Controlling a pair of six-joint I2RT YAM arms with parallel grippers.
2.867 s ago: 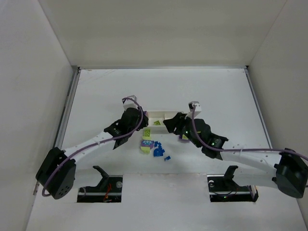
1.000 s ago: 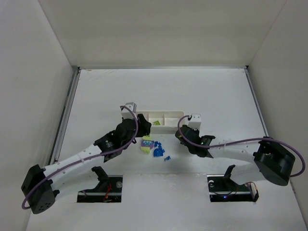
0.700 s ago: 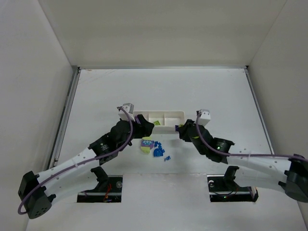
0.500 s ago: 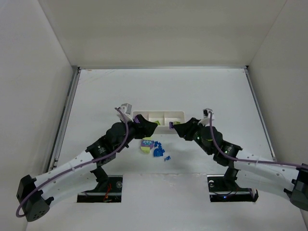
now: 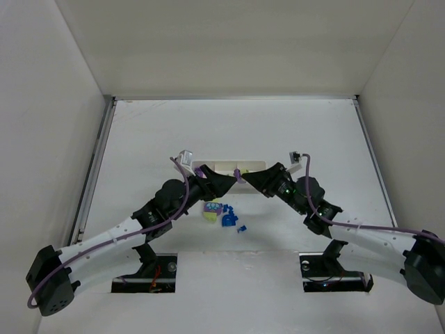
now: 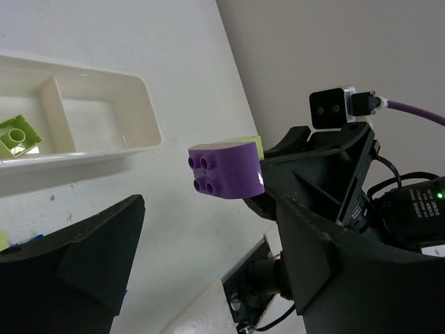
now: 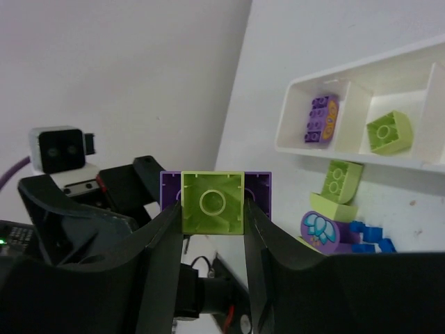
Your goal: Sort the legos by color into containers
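Between the clenched jaws of the right gripper (image 7: 212,212), a lime brick (image 7: 213,202) is grasped, with a purple brick (image 6: 226,169) seated against its far face. Around that purple brick, the jaws of the left gripper (image 6: 208,217) are spread, released and not touching it.

White worktop (image 5: 174,129) seen from above. Near its middle, about midway between the left and right edges, a long, low white tray (image 5: 224,164) lies parallel to the near edge. Between the tray and the near edge sits a tight cluster of loose legos (image 5: 210,212): a lime brick (image 5: 208,217), a purple piece (image 5: 213,206) and several blue pieces (image 5: 227,221).
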